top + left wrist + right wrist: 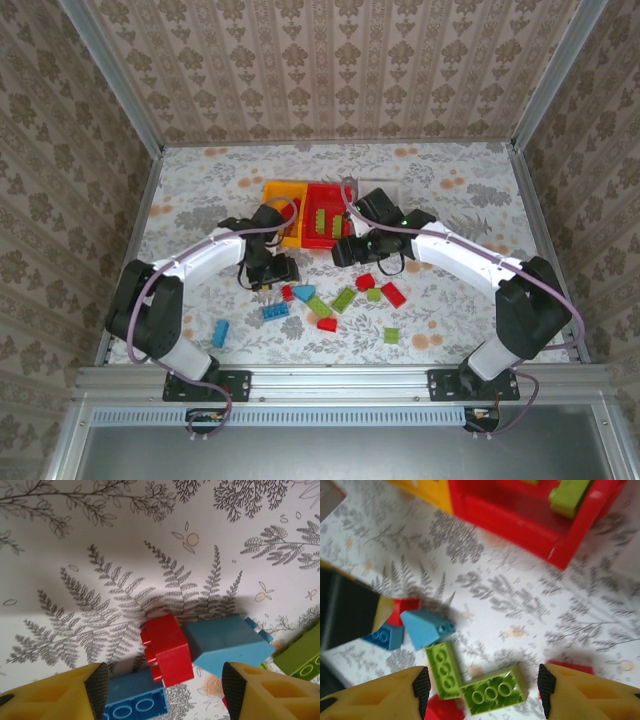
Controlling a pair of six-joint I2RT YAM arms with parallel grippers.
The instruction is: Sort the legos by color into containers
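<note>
Loose legos lie in the middle of the table: a red brick (287, 292), a light-blue sloped brick (303, 292), a blue brick (276, 311) and lime green bricks (343, 298). My left gripper (278, 270) hangs open just above the red brick (167, 650), which rests against the sloped brick (227, 640) and the blue brick (132, 700). My right gripper (345, 250) is open and holds nothing, above two green bricks (495, 690) set in an L. The orange-yellow container (283, 205) and the red container (322, 215) stand side by side, with two green bricks (567, 495) in the red one.
More legos are scattered toward the near edge: red ones (393, 294), a green one (391, 335) and a lone blue one (220, 333) at the left. A white container (392, 188) is partly hidden behind my right arm. The two grippers are close together.
</note>
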